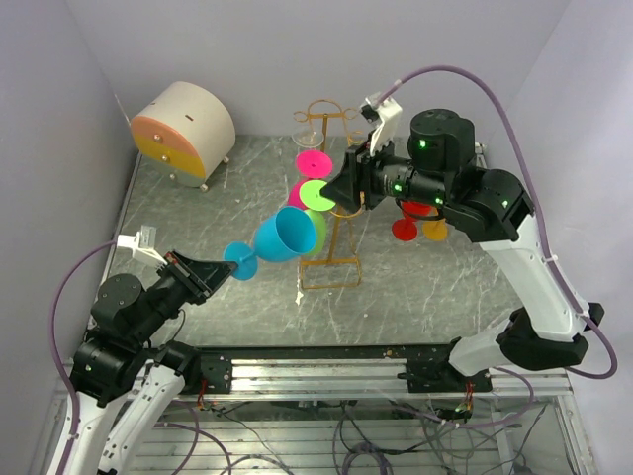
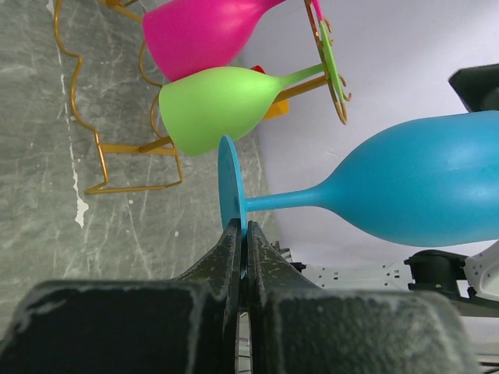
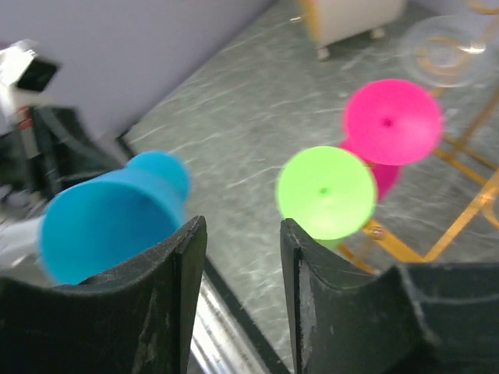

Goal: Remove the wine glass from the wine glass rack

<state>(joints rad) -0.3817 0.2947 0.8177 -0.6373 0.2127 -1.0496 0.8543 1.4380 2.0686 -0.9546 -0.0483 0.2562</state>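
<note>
We judge the blue wine glass (image 1: 290, 236) off the wine glass rack (image 2: 125, 147), its foot pinched in our left gripper (image 2: 244, 241), while our right gripper (image 3: 243, 234) gapes empty.

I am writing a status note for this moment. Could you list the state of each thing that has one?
wine glass rack: standing upright.
blue wine glass: off the rack, tilted sideways, held by its foot.
left gripper: shut on the blue wine glass.
right gripper: open, empty, beside the green glass's foot.
green wine glass: hanging on the rack.
pink wine glass: hanging on the rack.
drawer box: drawers shut.
</note>
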